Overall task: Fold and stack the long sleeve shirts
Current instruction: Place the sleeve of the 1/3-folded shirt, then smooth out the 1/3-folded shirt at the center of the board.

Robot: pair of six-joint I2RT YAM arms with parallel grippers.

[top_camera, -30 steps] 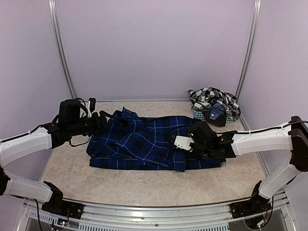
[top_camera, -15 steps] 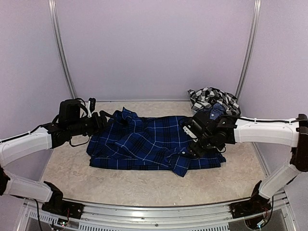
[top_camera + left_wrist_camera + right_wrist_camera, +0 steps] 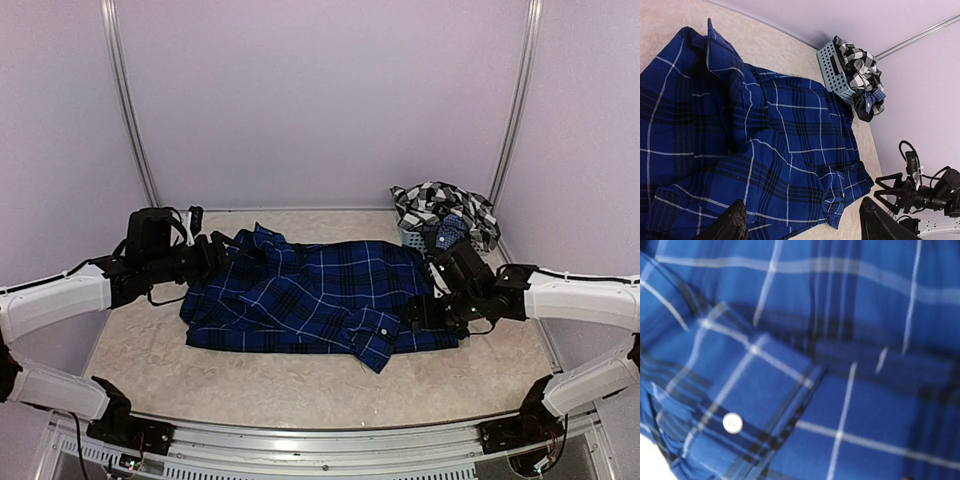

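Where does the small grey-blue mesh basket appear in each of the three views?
Top external: the basket is at the back right, mostly under the black-and-white checked shirt.
Left wrist: the basket is upper right of centre, beyond the navy plaid shirt.
Right wrist: not in it; only navy cloth shows.
Shared landmark: the navy plaid shirt, seen in all three views.

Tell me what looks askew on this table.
On the blue shirt, the buttoned cuff juts at an angle past the near edge, leaving the fold uneven. At the far right, the checked shirt hangs bunched over the basket.
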